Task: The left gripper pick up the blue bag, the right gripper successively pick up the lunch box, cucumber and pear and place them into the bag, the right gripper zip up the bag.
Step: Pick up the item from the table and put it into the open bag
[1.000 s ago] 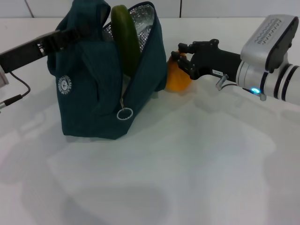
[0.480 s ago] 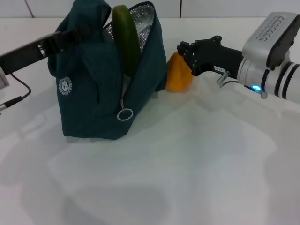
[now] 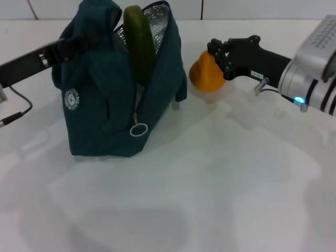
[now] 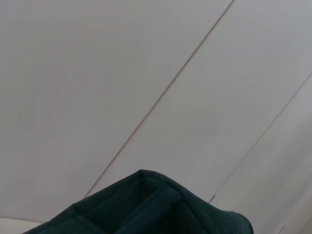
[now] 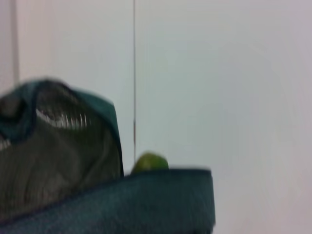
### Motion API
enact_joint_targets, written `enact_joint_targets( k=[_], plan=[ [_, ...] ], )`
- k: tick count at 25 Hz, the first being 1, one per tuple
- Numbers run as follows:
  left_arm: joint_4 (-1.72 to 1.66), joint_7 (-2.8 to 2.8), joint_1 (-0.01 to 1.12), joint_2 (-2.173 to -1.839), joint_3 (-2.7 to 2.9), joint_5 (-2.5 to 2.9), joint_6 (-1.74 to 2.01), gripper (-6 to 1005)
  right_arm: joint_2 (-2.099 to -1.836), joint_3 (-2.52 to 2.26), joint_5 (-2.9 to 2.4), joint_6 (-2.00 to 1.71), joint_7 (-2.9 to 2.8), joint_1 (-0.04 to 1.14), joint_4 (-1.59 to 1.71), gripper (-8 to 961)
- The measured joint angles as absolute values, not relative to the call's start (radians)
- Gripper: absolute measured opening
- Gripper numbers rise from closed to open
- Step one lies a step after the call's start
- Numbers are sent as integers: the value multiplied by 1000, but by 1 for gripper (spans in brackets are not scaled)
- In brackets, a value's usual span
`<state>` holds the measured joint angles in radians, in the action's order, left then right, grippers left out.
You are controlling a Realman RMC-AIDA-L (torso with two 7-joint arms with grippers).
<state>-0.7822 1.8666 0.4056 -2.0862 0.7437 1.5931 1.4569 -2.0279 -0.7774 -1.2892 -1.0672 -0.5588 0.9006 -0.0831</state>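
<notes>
The blue bag (image 3: 118, 100) stands unzipped on the white table (image 3: 210, 199), with the cucumber (image 3: 139, 44) poking up out of its mouth. To the bag's right, the right gripper (image 3: 216, 55) is clamped on the pear (image 3: 206, 73), which looks lifted just off the table. On the far side, the left gripper (image 3: 79, 42) is at the bag's top edge, seemingly pinching the fabric, though its fingers are hidden.

Just a plain white desk (image 3: 199, 178) spreading out below and in front of both pincers, with a pale wall (image 3: 236, 9) behind them. The wall has thin dark seams (image 4: 161, 97) running across it.
</notes>
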Motion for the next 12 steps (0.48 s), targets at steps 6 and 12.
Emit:
enact_joint_targets(
  k=[6, 12],
  plan=[
    [-780, 1858, 385, -2086, 739, 1578, 1472, 38, -2028, -772, -1281, -1291, -574, 824, -6, 36],
    [-762, 1856, 386, -2086, 744, 1577, 1483, 38, -2028, -766, -1268, -1467, -691, 760, 107, 36]
  ],
)
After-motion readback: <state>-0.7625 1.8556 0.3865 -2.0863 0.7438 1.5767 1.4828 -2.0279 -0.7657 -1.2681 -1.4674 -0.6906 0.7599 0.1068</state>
